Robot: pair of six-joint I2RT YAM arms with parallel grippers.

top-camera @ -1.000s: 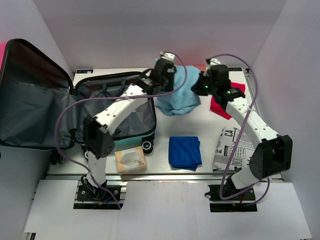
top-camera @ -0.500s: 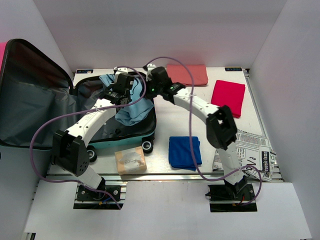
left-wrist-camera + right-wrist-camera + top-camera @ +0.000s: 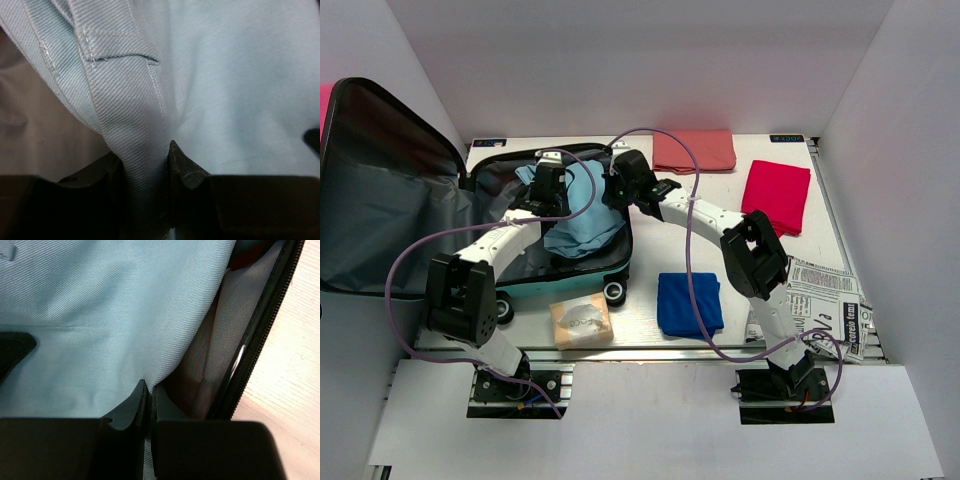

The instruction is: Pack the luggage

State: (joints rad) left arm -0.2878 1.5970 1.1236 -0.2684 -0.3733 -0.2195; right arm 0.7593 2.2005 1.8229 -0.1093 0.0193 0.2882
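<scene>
Overhead looks down; both close wrist views share cloth (image 3: 225,100).

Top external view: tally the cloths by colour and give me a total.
light blue cloth: 1, in the luggage
salmon pink cloth: 1, on the table
red cloth: 1, on the table
dark blue cloth: 1, on the table
Total: 4

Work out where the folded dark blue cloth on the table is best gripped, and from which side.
Pinch the dark blue cloth at its right edge from above: it lies flat and folded, and the stacked layers there likely give a tool a lip.
</scene>
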